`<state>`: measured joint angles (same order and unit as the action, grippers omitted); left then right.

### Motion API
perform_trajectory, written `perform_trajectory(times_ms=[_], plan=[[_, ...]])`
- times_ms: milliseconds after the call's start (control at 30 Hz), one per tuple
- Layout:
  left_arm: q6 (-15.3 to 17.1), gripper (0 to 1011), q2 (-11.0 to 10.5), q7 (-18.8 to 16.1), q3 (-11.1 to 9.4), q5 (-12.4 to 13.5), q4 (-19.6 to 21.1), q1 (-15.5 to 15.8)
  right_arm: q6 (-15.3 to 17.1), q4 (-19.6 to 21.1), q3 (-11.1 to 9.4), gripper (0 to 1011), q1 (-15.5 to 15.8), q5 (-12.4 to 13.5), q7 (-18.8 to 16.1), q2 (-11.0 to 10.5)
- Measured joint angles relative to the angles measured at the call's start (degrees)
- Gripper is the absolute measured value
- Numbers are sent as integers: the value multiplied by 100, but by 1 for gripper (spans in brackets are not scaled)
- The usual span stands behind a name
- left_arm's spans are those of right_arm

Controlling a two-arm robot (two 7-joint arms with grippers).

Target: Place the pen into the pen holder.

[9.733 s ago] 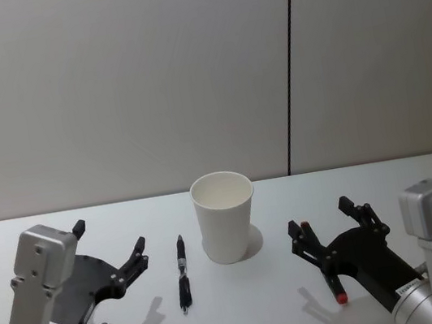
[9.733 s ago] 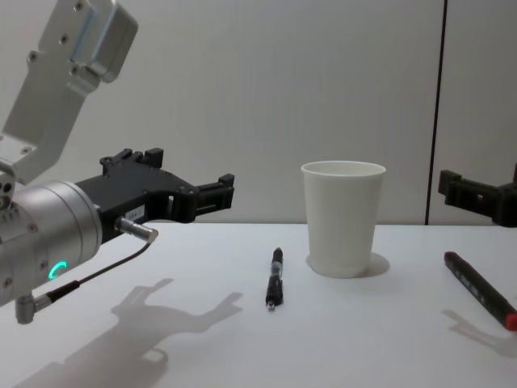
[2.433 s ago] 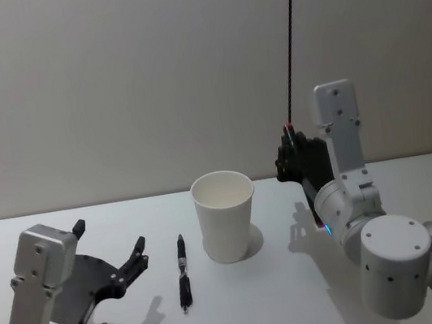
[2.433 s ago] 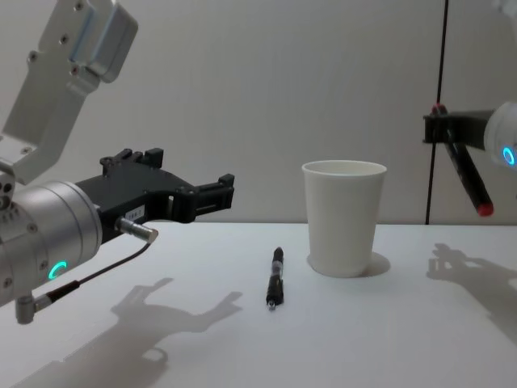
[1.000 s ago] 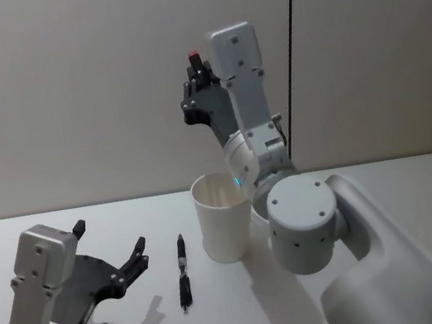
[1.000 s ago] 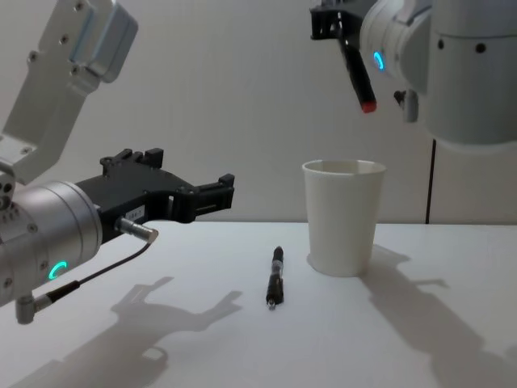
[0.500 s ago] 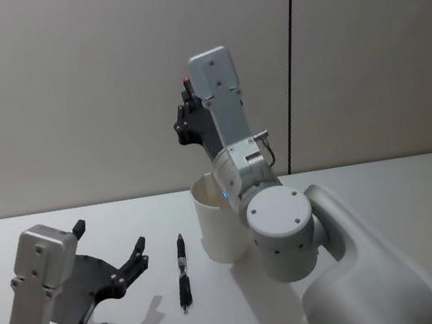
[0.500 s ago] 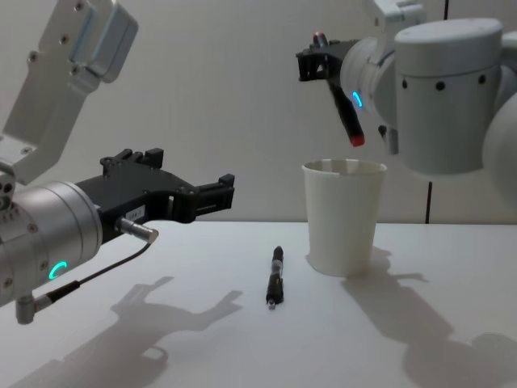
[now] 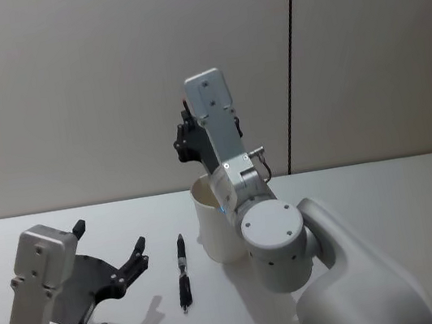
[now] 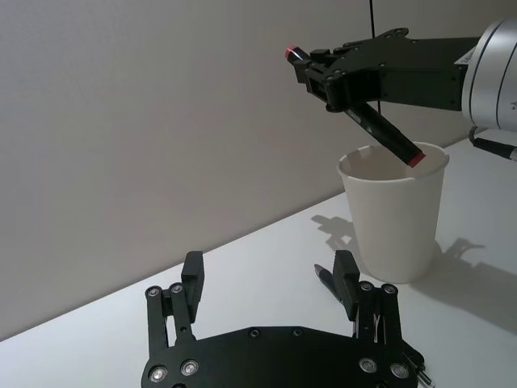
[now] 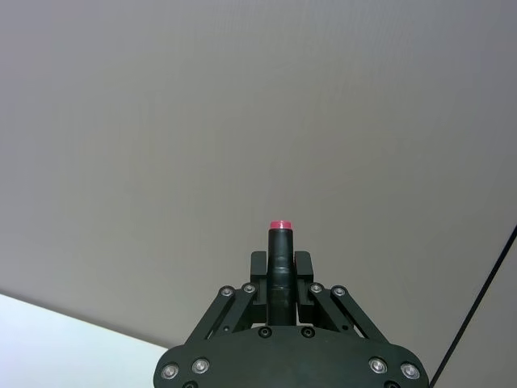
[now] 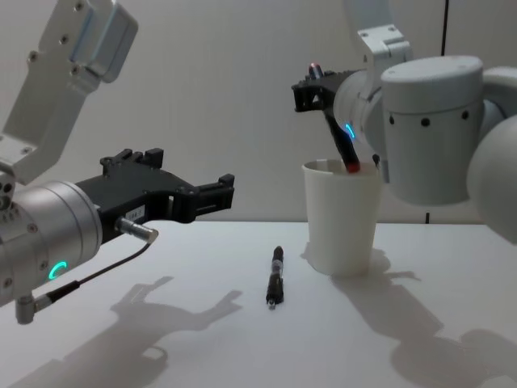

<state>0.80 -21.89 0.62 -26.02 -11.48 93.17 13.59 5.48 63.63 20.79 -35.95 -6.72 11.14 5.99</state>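
My right gripper (image 12: 320, 91) is shut on a black pen (image 12: 339, 129) with red ends and holds it tilted over the pen holder (image 12: 341, 228), a white paper cup. The pen's (image 10: 380, 131) lower red tip is at the cup's (image 10: 392, 218) mouth, level with the rim. In the right wrist view the pen's (image 11: 279, 271) upper red end sticks out between the fingers (image 11: 258, 263) of the right gripper (image 11: 279, 260). In the head view the right arm covers part of the cup (image 9: 209, 230). My left gripper (image 12: 191, 174) stands open and holds nothing, low at the left.
A second black pen (image 12: 276, 277) lies on the white table (image 12: 242, 347) left of the cup, between it and the left gripper (image 9: 110, 238). A grey wall stands close behind the table.
The right gripper has come down and a little to the left with the pen. The pen's lower tip has dropped from above the cup to its mouth. The left arm has not moved.
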Motion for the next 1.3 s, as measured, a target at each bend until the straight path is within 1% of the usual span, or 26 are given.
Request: perform_trajectory(times_ms=[267,700,767,867,933,1000,1033,1133,1267,1300], plan=[[0,1003,0,0,0,0,0,0,-65,-108,-49,193,58,-22,-16,-18],[0,1003,0,0,0,0,0,0,-93,-113,-123,193,204,-22,-94,-86],[0,1003,0,0,0,0,0,0,-96,-113,-132,205,220,-22,-99,-94],[0,1003,0,0,0,0,0,0,-99,-113,-141,281,235,-22,-106,-100],[0,1003,0,0,0,0,0,0,-100,-113,-145,366,244,-22,-114,-107],[0,1003,0,0,0,-1,0,0,-101,-112,-147,408,250,-22,-117,-109],[0,1003,0,0,0,-1,0,0,-102,-112,-149,469,252,-22,-119,-110],[0,1003,0,0,0,-1,0,0,-104,-111,-154,532,262,-21,-124,-115],[0,1003,0,0,0,-1,0,0,-105,-109,-158,686,270,-21,-128,-117],[0,1003,0,0,0,-1,0,0,-105,-109,-158,709,272,-21,-128,-117]])
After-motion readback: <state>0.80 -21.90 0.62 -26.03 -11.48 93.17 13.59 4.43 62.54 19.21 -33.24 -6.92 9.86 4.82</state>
